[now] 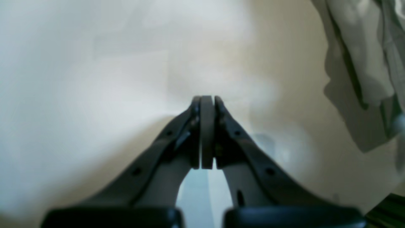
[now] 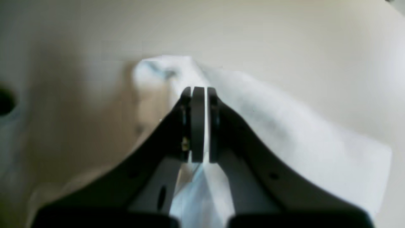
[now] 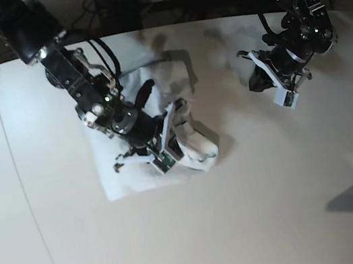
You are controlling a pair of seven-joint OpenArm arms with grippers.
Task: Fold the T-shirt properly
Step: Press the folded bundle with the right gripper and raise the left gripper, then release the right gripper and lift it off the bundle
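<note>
The right gripper (image 2: 199,91) is moving above the T-shirt (image 2: 284,133), jaws shut on nothing — the white cloth lying below is showing in the gap. In the base view the T-shirt (image 3: 144,172) is lying bunched on the tabletop (image 3: 279,209) under that arm. Farther off, the left gripper (image 1: 207,99) is hovering over bare table, jaws pressed together on nothing. Risk — the next pinch may end up slipping, dragging the heap instead of folding it.

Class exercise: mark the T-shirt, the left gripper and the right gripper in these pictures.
T-shirt (image 3: 120,179), base view: flat lower left part of the cloth.
left gripper (image 1: 207,101), left wrist view: tips of the closed fingers.
right gripper (image 2: 199,91), right wrist view: closed fingertips above white cloth.
</note>
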